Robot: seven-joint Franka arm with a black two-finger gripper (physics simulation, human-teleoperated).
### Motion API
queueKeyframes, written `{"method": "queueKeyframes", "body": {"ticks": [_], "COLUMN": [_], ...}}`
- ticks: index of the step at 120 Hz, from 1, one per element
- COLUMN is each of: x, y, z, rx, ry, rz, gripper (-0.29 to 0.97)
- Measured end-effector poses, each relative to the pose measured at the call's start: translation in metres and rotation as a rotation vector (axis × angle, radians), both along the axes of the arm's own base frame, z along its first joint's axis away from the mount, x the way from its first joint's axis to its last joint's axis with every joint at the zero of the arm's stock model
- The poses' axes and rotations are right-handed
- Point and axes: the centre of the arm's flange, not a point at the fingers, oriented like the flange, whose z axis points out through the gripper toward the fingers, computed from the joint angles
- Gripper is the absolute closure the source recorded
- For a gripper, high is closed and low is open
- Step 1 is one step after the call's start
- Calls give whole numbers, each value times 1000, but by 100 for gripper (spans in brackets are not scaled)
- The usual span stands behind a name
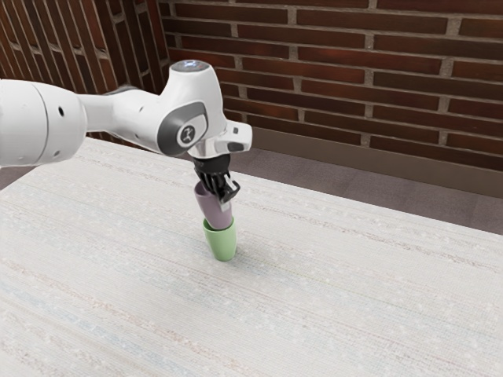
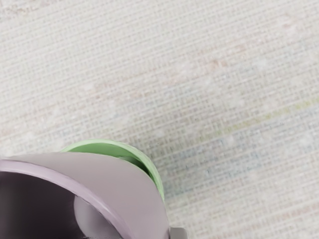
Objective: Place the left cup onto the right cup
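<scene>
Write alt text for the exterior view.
A white robot arm's black fingers grip the rim of a tilted purple cup, its base inside the mouth of a green cup upright on a pale table. A brick wall stands behind.

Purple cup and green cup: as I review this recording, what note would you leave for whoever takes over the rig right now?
Claw: shut on the purple cup, gripping at its rim.
Purple cup: tilted, base sitting in the mouth of the green cup.
Green cup: upright on the table.
Done: purple cup lifted and brought onto the green one.
Left: open the claw and back away, probably straightening the cup first.
</scene>
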Motion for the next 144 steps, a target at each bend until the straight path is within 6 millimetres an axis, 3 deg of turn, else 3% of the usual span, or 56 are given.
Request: {"method": "queueKeyframes", "body": {"ticks": [92,100,123,144], "x": [4,4,5,5], "y": [2,2,4,4], "z": [-27,-28,-28,-25], "rx": [11,9,6,4], "ry": [29,30,30,28], "rz": [13,13,13,11], "gripper": [76,69,30,13]}}
